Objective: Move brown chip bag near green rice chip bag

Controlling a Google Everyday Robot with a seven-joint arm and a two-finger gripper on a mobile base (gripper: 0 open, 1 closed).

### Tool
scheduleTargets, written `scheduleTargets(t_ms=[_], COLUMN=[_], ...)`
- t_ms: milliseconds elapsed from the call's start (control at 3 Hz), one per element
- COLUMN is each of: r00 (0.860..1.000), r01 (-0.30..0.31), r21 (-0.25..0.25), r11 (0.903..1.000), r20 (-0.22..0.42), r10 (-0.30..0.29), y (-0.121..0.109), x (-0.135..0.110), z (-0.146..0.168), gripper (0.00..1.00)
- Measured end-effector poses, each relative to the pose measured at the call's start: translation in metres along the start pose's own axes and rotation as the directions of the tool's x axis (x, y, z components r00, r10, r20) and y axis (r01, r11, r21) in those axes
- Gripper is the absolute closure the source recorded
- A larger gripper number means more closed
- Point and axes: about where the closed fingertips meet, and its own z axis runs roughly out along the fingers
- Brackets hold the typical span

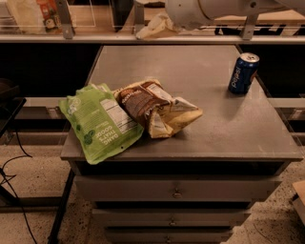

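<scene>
The brown chip bag (157, 108), wrinkly with a dark brown front and cream sides, lies on the grey table (209, 76) near its front left. Its left edge touches and slightly overlaps the right edge of the green rice chip bag (101, 121). The green bag lies flat at the table's front left corner and hangs a little over the edge. My gripper (153, 27) is high above the table's far edge at the end of the white arm (200, 10). It is well apart from both bags and holds nothing that I can see.
A blue Pepsi can (243, 73) stands upright at the table's far right. The table has drawers (177, 193) below its front. A shelf rail with packages (33, 14) runs along the back. Cables lie on the floor at left.
</scene>
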Motion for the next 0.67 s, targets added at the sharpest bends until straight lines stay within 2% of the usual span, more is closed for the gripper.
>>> scheduleTargets(t_ms=[333,667], r00=[1.0,1.0], r01=[0.003,0.003], r21=[-0.002,-0.002], r11=[1.0,1.0], r20=[0.002,0.002], r10=[-0.003,-0.003], y=[0.0005,0.0005], x=[-0.0027,-0.0028], z=[0.0007,0.0007], gripper=[0.0,0.0])
